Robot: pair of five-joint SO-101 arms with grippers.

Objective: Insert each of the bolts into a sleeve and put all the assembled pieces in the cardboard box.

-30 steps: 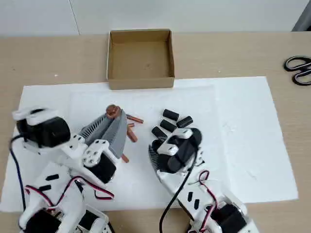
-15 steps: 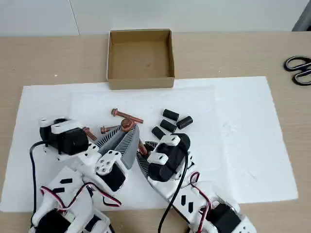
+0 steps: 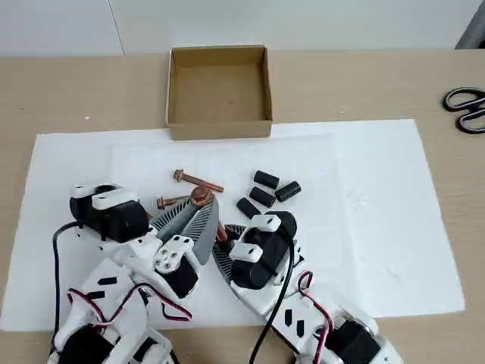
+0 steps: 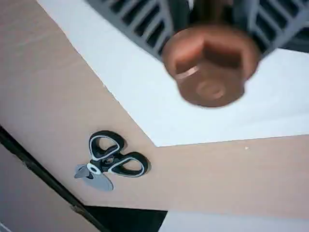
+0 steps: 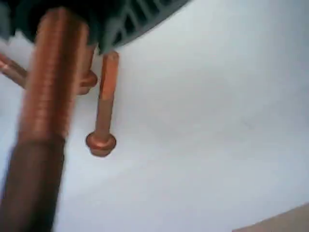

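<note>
My left gripper point(image 3: 198, 208) is shut on a copper bolt point(image 3: 201, 196); its hex head point(image 4: 210, 65) sits between the ribbed grey fingers point(image 4: 140, 19). My right gripper point(image 3: 226, 246) lies close beside it, just in front of the black sleeves point(image 3: 262, 196). A thick threaded copper shaft point(image 5: 48, 96) runs out from under that gripper, very close to the camera. Two loose bolts point(image 3: 197, 180) point(image 3: 170, 202) lie on the white paper beyond the left gripper. Another loose bolt point(image 5: 104, 106) lies flat on the paper. The cardboard box point(image 3: 220, 129) stands open at the back.
The white paper sheet point(image 3: 364, 212) covers the middle of the wooden table. Scissors point(image 3: 466, 108) point(image 4: 113, 162) lie at the far right edge, off the paper. Both arm bases crowd the table's front edge.
The left gripper has carried its bolt toward the front and slightly right, uncovering the loose bolts. The right gripper has pulled back left from the sleeves to meet it. Little moved in the last half second.
</note>
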